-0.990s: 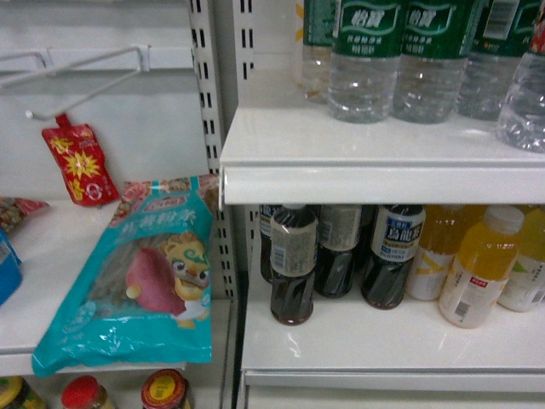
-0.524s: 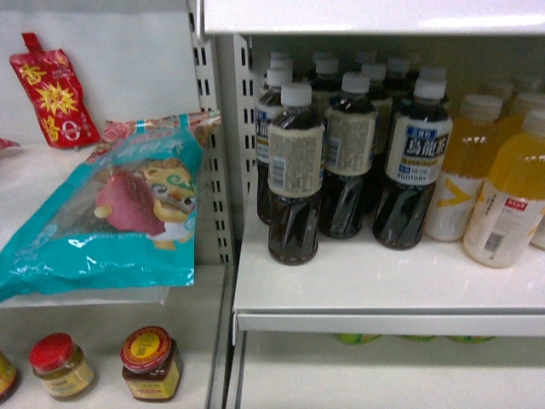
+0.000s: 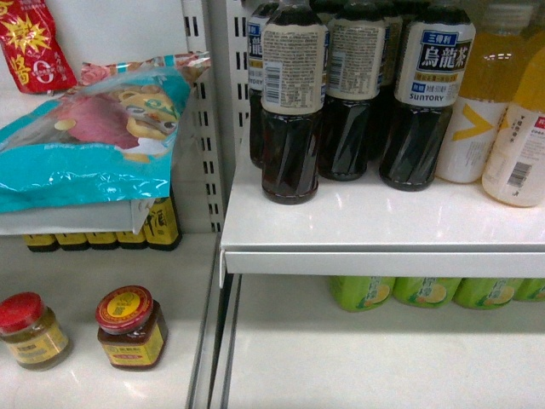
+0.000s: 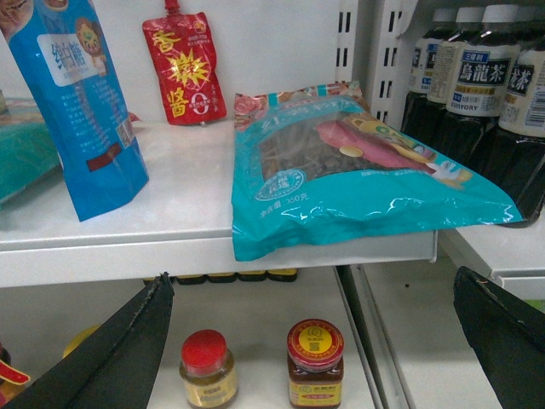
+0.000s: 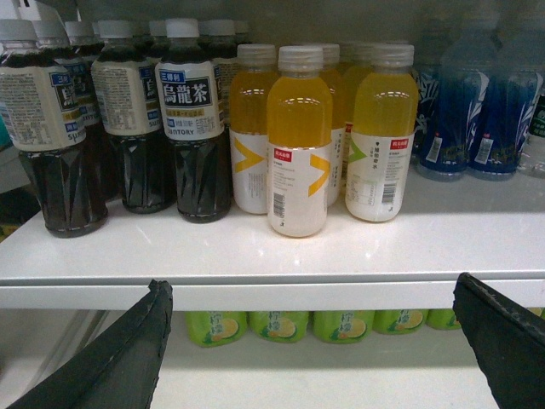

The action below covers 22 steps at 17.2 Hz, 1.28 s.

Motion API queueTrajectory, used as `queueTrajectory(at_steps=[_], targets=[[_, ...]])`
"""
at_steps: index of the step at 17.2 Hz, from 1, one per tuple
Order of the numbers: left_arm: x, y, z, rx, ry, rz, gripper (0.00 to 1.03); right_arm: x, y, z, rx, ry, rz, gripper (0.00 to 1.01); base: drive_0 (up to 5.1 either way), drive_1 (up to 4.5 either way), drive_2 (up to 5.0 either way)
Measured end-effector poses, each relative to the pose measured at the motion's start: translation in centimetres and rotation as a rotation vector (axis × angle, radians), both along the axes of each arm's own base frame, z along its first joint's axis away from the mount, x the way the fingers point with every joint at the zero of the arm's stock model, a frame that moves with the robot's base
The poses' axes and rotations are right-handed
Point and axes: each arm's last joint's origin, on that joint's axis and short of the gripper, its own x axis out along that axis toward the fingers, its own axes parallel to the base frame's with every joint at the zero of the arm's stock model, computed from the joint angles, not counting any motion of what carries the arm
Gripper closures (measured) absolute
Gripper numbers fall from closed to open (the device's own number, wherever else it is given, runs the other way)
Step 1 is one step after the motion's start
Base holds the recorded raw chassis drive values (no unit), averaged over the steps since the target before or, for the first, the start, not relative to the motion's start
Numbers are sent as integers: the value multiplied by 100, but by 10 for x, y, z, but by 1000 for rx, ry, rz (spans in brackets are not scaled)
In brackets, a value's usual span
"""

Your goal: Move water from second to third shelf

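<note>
We see dark brown plastic tea bottles with cream and blue-white labels at upper centre, yellow-orange juice bottles with white labels, a glossy teal snack bag printed pink, a red pouch with yellow starburst, and red-lidded jars.

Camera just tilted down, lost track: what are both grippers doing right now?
Left gripper: open, holding nothing, fingers spread wide below the snack shelf.
Right gripper: open, holding nothing, facing the drinks shelf.

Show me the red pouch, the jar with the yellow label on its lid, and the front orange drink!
red pouch (image 4: 180, 72), left wrist view, middle of its front.
yellow-lidded jar (image 3: 131, 327), head view, its body.
front orange drink (image 5: 298, 141), right wrist view, bottle's middle.
</note>
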Motion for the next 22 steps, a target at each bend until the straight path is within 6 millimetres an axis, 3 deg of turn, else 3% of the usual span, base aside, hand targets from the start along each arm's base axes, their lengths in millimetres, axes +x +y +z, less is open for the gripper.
queueTrajectory(at_steps=[22], targets=[[0, 0, 0, 0, 0, 0, 5, 0, 0, 0, 0, 0, 0, 3, 0, 0, 0]])
